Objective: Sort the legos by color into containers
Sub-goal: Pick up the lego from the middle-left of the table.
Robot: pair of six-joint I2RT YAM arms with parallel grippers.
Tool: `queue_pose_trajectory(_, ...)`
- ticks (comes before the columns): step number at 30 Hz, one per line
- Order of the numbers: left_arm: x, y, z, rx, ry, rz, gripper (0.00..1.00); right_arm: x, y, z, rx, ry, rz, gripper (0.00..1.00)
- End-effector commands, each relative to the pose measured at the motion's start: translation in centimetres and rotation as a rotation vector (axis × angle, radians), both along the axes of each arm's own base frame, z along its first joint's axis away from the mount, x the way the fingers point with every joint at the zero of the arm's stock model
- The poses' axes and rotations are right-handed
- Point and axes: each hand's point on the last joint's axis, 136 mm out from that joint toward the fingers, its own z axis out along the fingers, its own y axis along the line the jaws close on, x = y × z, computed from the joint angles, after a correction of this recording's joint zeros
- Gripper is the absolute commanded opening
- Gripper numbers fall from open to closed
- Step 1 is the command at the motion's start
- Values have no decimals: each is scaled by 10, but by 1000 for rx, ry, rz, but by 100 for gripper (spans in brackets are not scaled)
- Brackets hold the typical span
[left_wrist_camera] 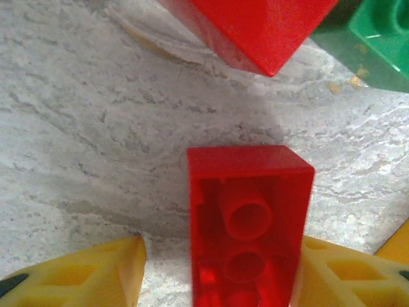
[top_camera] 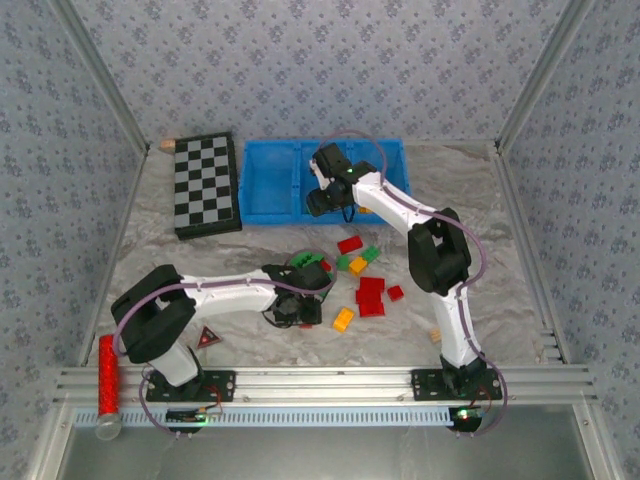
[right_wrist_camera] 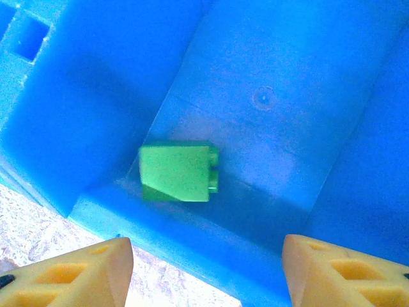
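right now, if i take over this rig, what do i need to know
Left end effector: open around a red brick, hollow side to the camera, gap on one side, not clamped.
Right end effector: open over the blue tray; a green brick lies loose inside.
Done: that green brick is in.
Left: red, green and yellow bricks on the table to sort by color.

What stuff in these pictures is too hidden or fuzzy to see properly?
- Top view: the right gripper covers part of the blue tray.
- Top view: the left gripper hides whatever is under it.
- Left wrist view: the red brick is cut off by the bottom edge.
- Right wrist view: the green brick is blurred; studs unreadable.
- Top view: the checkerboard hides most of a tan object behind it.
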Motion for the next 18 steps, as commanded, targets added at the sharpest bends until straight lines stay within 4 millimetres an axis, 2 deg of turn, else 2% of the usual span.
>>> queue_pose_trajectory(1, -12, 1, -16, 24, 74, -2, 55, -13, -4, 31, 17, -26, 24, 64)
queue_pose_trajectory(5, -13, 6, -21, 35, 111, 7, 46, -27, -20, 51, 32, -49, 7, 64)
queue_pose_trajectory(9, -6, 10, -15, 39, 118, 5, 39, -42, -42, 64, 45, -60, -26, 65)
queue_pose_trajectory(13, 6, 13, 5, 24, 94, -10, 34, -63, -67, 66, 44, -53, -75, 66)
queue_pose_trajectory(18, 43, 22, 44, 10, 7, -24, 29, -94, -115, 56, 33, -16, -191, 67)
